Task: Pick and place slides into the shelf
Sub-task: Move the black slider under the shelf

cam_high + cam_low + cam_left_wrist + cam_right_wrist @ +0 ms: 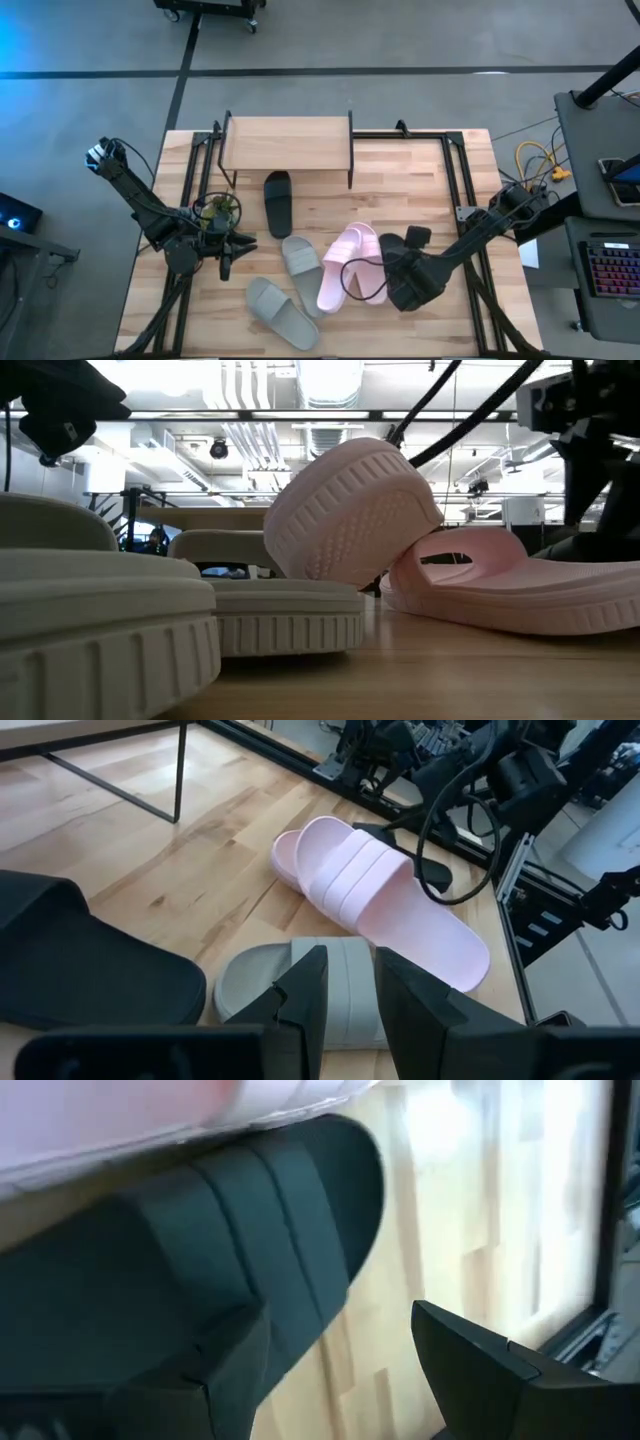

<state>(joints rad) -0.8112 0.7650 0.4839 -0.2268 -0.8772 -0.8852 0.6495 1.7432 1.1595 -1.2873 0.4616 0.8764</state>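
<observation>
Straddling a black slide [200, 1230] beside the pink pair [345, 262], right gripper [395, 262] fingers half open. Left gripper [228, 248] idle near grey-green slides [300, 262], fingers part-open. Shelf [287, 143] at the table's far edge.

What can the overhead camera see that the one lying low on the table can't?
Only the high view shows the shelf, a black slide in front of it, and most of both arms, with the right gripper at another black slide. Only the low view shows the ceiling of the room behind the table. Both show the pink slides and grey-green slides.
</observation>
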